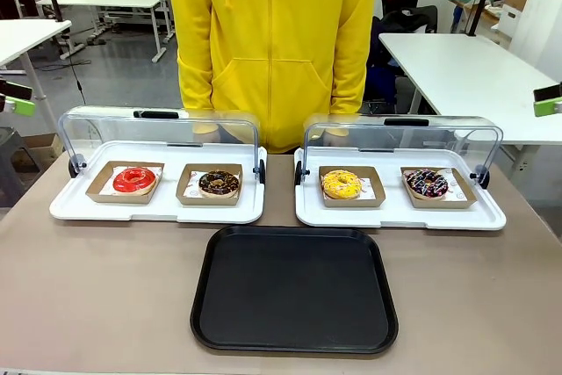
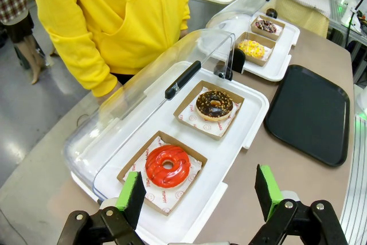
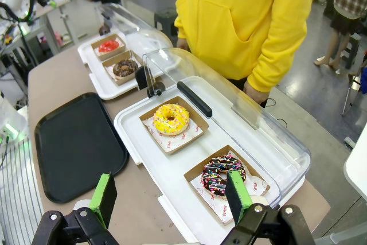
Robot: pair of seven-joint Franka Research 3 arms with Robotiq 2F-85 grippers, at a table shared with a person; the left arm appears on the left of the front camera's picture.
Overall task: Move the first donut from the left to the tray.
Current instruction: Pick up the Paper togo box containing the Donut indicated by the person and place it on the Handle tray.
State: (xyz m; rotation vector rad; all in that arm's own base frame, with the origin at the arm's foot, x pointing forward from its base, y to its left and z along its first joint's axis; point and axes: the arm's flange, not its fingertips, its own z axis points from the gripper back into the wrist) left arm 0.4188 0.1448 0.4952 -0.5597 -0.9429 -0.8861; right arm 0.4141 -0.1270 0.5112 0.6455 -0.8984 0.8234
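The red donut (image 1: 134, 179) was found in a shallow cardboard holder (image 1: 98, 191) at the left end of the left white tray (image 1: 68, 208), at the far left of the table (image 1: 105, 296). Just to its right, in the same white tray, a chocolate donut (image 1: 219, 183) was set in a holder of its own. The clear lid (image 1: 158, 129) of that tray was raised and tipped back toward the far side.

A right white tray (image 1: 399, 216) was placed beside the first one with a small gap between them, its lid raised in the same way. A yellow donut (image 1: 342, 184) was held in its left half and a sprinkled donut (image 1: 427, 183) in its right half.

The black tray (image 1: 294, 292) was laid on the near middle of the table, just in front of the gap between the two white trays, and was kept apart from the red donut.

A person (image 1: 272, 41) in a yellow hooded top was stood at the far side, with both hands lowered behind the raised lids.

In the left wrist view, the left gripper (image 2: 199, 176) was held above the near edge of the left white tray, its fingers spread wide with nothing gripped; the red donut was seen just past them, untouched. In the right wrist view, the right gripper (image 3: 170, 183) was likewise spread wide with nothing gripped, near the sprinkled donut.
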